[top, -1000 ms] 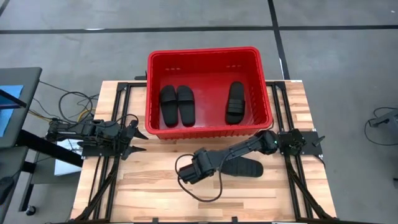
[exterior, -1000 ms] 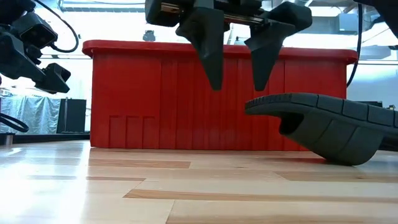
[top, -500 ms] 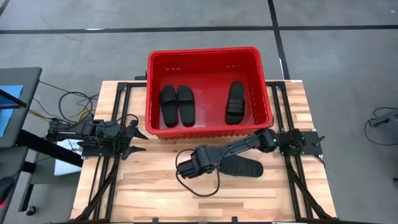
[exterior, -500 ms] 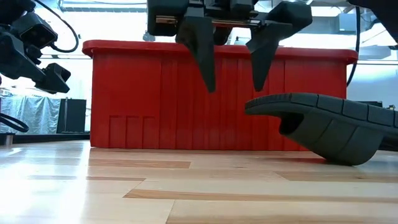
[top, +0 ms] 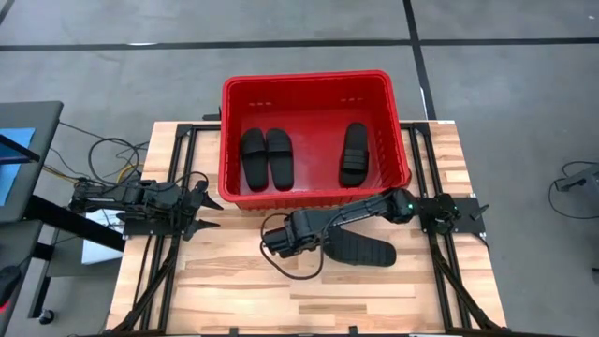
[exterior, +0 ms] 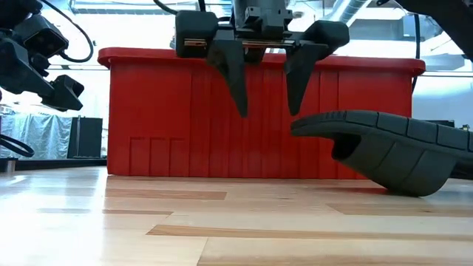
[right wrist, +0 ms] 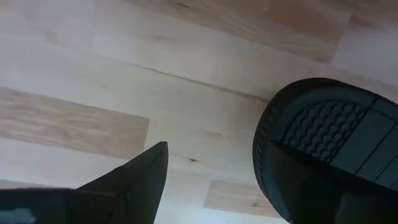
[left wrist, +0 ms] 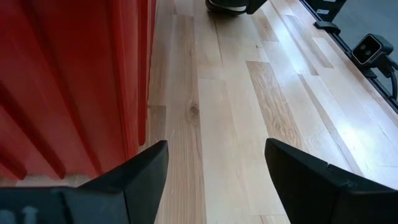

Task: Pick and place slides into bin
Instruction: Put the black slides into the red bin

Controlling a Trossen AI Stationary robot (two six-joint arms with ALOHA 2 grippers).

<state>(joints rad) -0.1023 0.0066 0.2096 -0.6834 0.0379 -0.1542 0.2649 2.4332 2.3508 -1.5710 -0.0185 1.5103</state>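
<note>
Since the earlier frame the right gripper [top: 277,242] has moved above the table toward the bin, past the toe end of the last slide [top: 360,249], which lies upside down on the wood in front of the bin [top: 229,140]. Three slides [top: 267,157] already sit inside it, so one is left. Its jaws hang wide apart, empty, above the board beside the sandal; the left gripper [top: 201,208] waits, splayed, by the bin's corner
</note>
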